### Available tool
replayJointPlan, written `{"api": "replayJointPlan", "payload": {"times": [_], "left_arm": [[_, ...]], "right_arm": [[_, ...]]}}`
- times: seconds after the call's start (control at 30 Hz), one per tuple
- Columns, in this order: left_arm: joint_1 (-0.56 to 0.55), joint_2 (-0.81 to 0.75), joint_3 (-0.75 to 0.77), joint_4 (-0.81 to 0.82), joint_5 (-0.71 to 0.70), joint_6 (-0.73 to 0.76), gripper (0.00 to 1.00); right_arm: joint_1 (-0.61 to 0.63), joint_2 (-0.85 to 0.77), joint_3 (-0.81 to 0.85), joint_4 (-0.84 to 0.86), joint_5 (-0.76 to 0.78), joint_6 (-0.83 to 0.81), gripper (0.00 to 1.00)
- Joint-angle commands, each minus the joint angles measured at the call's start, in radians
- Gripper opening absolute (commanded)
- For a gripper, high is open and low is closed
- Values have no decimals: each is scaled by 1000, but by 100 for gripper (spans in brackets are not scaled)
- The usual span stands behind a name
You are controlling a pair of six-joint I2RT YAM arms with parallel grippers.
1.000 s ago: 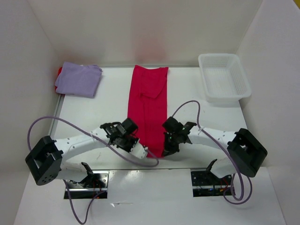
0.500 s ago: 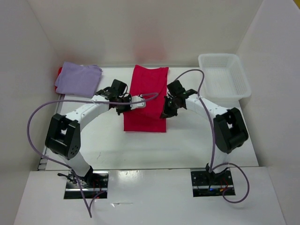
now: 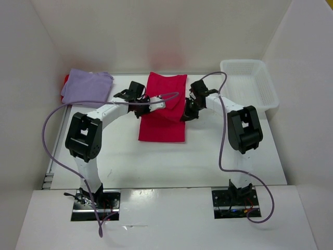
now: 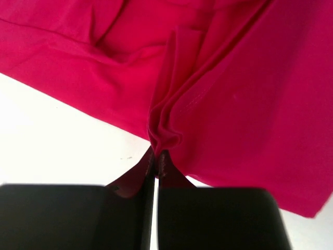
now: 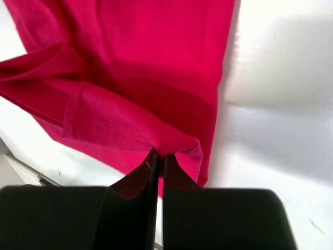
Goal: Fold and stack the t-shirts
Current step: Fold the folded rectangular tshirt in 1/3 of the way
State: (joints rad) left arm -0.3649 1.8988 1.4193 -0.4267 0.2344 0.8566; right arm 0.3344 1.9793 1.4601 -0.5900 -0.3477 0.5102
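Note:
The pinkish crimson t-shirt (image 3: 162, 122) lies mid-table as a long strip, its near end folded up over its middle. My left gripper (image 3: 144, 107) is shut on the shirt's left corner; the wrist view shows cloth (image 4: 218, 94) bunched between the jaws (image 4: 156, 162). My right gripper (image 3: 186, 115) is shut on the right corner; its wrist view shows the hemmed edge (image 5: 114, 125) pinched at the jaw tips (image 5: 158, 157). The lavender t-shirt (image 3: 86, 87) lies folded at the far left, on top of the bright red t-shirt (image 3: 66, 79), of which only an edge shows.
A white plastic bin (image 3: 248, 86) stands at the far right corner. White walls enclose the table on three sides. Purple cables loop over both arms.
Both grippers carried the crimson shirt's near end from the table's front edge toward the far end, folding it over. The shirt now covers about two thirds of its earlier length.

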Motion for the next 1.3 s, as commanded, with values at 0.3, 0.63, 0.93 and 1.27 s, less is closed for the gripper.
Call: {"api": "replayJointPlan", "payload": {"times": [0.3,0.63,0.93,1.27], "left_arm": [[29,77,30,117,20,-7,17],[38,95,38,212,-41,-113,50],[38,94,49,197,-179,-201,53],[95,-4,4,112,-239,-298,57]], "right_arm": [[-47,98,112,-4,-16,-18,39],[-37,-140,89,82,114,-91,47],[205,-123,14,-14,93,-110,0],[161,147,229,45,99,-56,0]]}}
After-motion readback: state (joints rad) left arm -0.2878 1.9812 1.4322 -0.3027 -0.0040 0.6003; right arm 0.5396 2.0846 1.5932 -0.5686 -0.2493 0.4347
